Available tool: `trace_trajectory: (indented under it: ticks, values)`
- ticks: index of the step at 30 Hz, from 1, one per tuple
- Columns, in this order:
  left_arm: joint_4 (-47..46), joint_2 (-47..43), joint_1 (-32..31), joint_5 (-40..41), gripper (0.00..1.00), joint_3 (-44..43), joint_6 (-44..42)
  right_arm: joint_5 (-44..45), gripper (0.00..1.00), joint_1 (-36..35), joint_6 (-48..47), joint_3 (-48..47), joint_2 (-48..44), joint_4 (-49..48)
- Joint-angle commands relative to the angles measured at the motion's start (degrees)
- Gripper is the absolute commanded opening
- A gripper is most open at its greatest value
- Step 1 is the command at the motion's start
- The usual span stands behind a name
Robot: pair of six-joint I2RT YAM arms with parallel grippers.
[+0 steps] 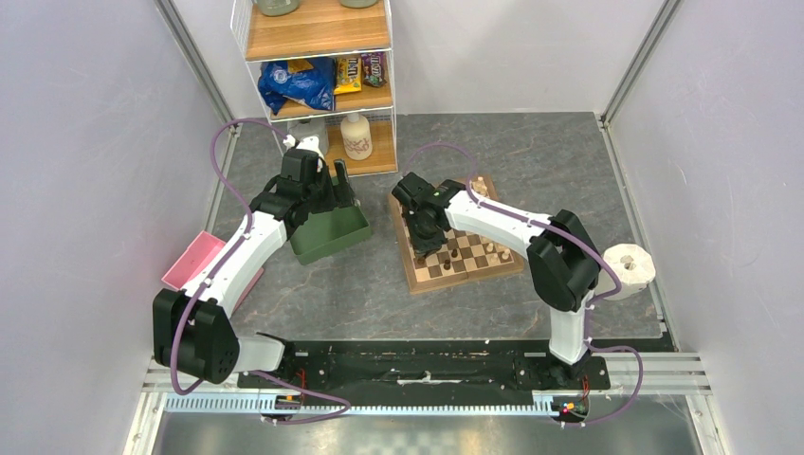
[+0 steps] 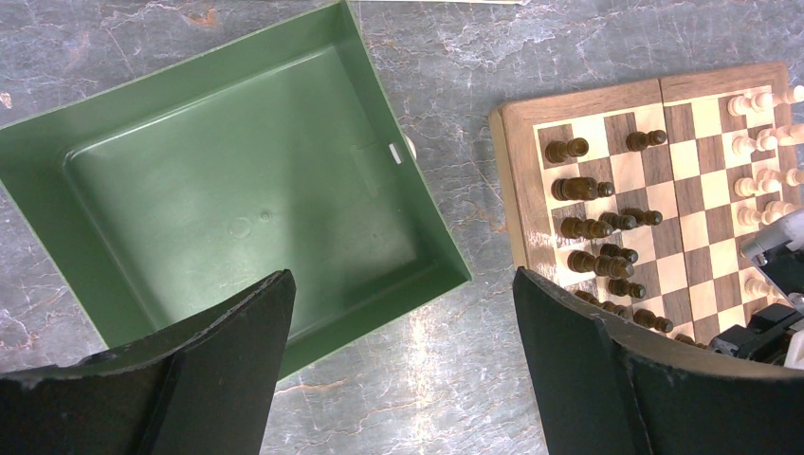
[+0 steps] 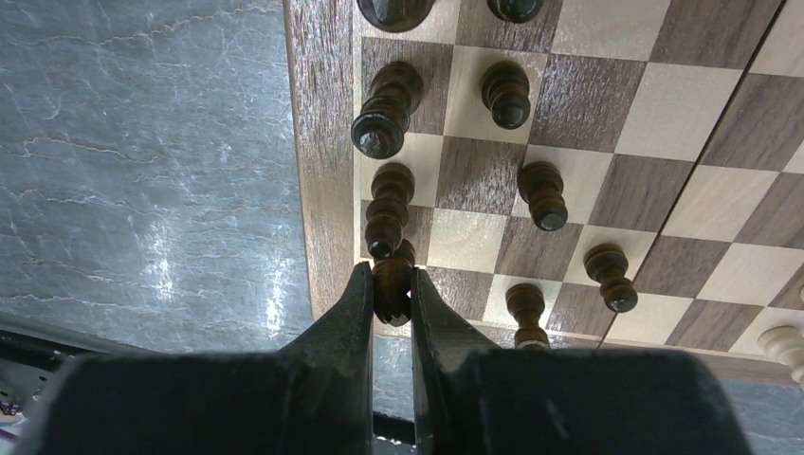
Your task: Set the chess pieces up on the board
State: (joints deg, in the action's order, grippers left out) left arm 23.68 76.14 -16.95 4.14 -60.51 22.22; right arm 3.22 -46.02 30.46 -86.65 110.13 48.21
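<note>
The board (image 1: 462, 275) lies at centre right, also in the left wrist view (image 2: 517, 152) and the right wrist view (image 3: 322, 171). Dark brown pieces (image 2: 580, 188) stand in its left columns, pale cream pieces (image 2: 758, 142) along its right side. My right gripper (image 3: 390, 284) is shut on a dark brown piece (image 3: 392, 289) at the board's left edge, just in front of another dark piece (image 3: 387, 209); it shows over the board in the top view (image 1: 424, 220). My left gripper (image 2: 403, 365) is open and empty, above the green tray (image 2: 190, 142).
The green tray (image 1: 327, 248) has nothing in it and sits left of the board. A pink flat object (image 1: 192, 258) lies at far left. A shelf unit (image 1: 322, 85) with snacks and bottles stands at the back. A pale round block (image 1: 633, 266) sits right of the board.
</note>
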Motion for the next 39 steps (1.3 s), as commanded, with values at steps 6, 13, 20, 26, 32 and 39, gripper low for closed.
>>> trace_trajectory:
  ticks: [6,13,20,26,32,39]
  values:
    - [-1.89,0.17,0.29,-0.54,0.92,-0.18,1.32,-0.4,0.11,-0.5,-0.09,-0.8,1.53,-1.11]
    - [-1.93,0.11,0.25,-0.11,0.92,0.0,1.14,-0.86,0.15,-0.65,-0.48,-0.98,2.19,-1.1]
    - [-1.89,0.15,0.25,0.03,0.92,-0.05,1.16,-0.62,0.27,-0.73,-0.67,-0.76,1.18,-0.99]
    - [-1.89,0.34,0.25,-0.35,0.92,-0.13,1.24,-0.03,0.39,-0.74,-0.67,-0.83,-1.79,-0.59]
    - [-1.89,0.16,0.28,-0.2,0.92,-0.04,1.17,2.89,0.5,-0.69,-1.07,-1.44,-6.64,2.38]
    - [-1.97,0.16,0.28,-0.54,0.92,-0.05,1.34,4.75,0.51,0.71,1.35,3.63,-10.19,4.06]
